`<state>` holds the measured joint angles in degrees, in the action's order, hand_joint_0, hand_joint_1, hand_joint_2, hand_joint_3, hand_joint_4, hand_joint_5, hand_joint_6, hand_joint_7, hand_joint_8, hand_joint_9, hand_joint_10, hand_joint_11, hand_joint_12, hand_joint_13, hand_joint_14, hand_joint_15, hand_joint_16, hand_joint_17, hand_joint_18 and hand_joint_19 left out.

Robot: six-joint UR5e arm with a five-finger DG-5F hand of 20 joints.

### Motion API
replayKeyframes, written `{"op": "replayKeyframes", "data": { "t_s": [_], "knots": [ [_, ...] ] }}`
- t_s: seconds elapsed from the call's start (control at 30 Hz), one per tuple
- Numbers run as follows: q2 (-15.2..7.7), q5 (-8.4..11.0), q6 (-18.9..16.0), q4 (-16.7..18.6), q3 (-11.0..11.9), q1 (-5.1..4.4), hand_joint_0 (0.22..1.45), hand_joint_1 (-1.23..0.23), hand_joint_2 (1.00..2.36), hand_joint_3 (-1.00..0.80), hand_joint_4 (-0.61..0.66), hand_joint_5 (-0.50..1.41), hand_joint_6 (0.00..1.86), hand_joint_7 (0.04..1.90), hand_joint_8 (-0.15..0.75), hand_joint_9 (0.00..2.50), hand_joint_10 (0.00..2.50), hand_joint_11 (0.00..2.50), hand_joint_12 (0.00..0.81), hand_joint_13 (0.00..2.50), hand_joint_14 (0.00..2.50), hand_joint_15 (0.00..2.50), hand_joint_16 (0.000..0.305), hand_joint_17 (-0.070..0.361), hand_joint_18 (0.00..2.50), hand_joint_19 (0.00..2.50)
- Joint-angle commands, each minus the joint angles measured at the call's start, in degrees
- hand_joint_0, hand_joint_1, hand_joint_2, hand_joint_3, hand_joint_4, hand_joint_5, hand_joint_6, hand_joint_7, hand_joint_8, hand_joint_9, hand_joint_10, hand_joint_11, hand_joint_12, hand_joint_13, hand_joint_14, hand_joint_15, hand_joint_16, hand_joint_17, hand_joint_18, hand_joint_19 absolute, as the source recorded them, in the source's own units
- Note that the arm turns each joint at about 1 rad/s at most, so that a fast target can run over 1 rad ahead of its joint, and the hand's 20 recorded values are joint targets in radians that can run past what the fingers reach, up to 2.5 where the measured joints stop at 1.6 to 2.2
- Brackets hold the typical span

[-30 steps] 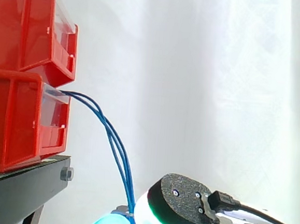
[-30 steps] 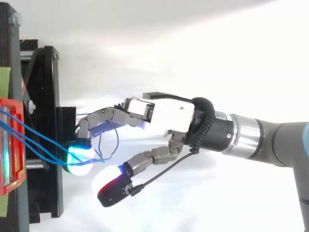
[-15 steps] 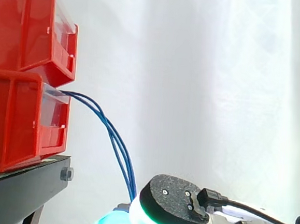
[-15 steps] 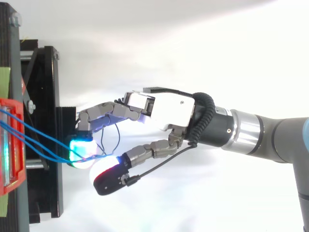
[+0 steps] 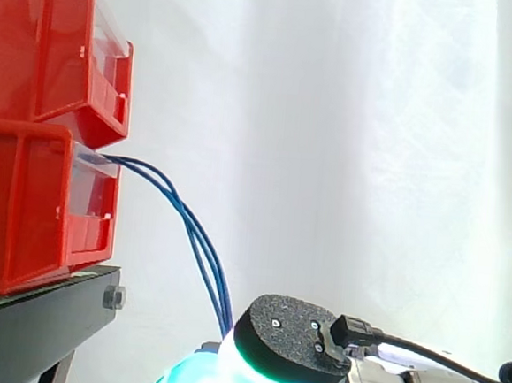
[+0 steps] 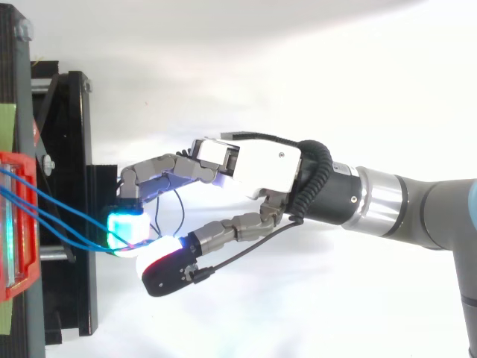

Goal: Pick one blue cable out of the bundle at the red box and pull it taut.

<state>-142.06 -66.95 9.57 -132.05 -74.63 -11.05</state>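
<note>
Three blue cables (image 5: 192, 233) leave the lower red box (image 5: 24, 204) and sag down to the right into my hand (image 5: 287, 343) at the bottom edge of the side view. From above, the cables (image 6: 56, 220) run from the red box (image 6: 16, 277) to the glowing fingertips (image 6: 125, 230). My hand (image 6: 261, 168) reaches in from the right. Its thumb pad lies against the cyan fingertip, pinching the cables where they meet. A thin loop of cable curls up behind the pinch, under the bent fingers.
A second red bin (image 5: 46, 42) is stacked on the lower one. Both rest on a black stand (image 5: 37, 325), whose frame (image 6: 71, 149) lies just left of my fingertips. A white curtain hangs behind.
The thumb has swung in from apart to meet the cyan fingertip, closing on the cables. In the side view the hand has shifted slightly left.
</note>
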Motion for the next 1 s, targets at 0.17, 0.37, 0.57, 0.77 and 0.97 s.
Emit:
{"op": "replayKeyframes", "data": {
  "t_s": [0.17, 0.37, 0.57, 0.77, 0.97],
  "knots": [
    [0.0, -0.37, -0.5, -0.1, 0.0, 0.24, 0.57, -0.68, 1.01, -0.39, 0.21, -0.09, 0.51, 1.24, 0.317, 0.71, 0.01, 0.55, 0.392, 0.62, 0.01, 0.30, 0.050, 0.112, 0.57, 0.35],
    [0.0, -0.46, -0.5, -0.1, 0.0, 0.33, 0.59, -0.69, 1.01, -0.32, 0.11, -0.09, 0.61, 1.15, 0.321, 0.77, 0.01, 0.55, 0.390, 0.64, 0.01, 0.29, 0.049, 0.110, 0.59, 0.35],
    [0.0, -0.46, -0.3, 0.2, 0.1, 0.60, 0.57, -0.69, 1.01, -0.17, 0.05, -0.14, 0.77, 0.93, 0.338, 0.77, 0.01, 0.57, 0.415, 0.66, 0.01, 0.30, 0.054, 0.122, 0.64, 0.33],
    [0.0, -0.46, -0.3, 0.0, 0.8, 0.60, 0.58, -0.76, 1.02, -0.16, 0.06, -0.17, 0.85, 0.91, 0.327, 0.76, 0.01, 0.61, 0.403, 0.65, 0.01, 0.30, 0.052, 0.117, 0.63, 0.33],
    [0.0, -0.72, -0.4, 0.0, 1.3, 0.95, 0.59, -0.78, 1.02, -0.21, 0.03, -0.18, 0.86, 0.96, 0.315, 0.76, 0.01, 0.63, 0.388, 0.64, 0.01, 0.30, 0.049, 0.110, 0.61, 0.35]
  ]
}}
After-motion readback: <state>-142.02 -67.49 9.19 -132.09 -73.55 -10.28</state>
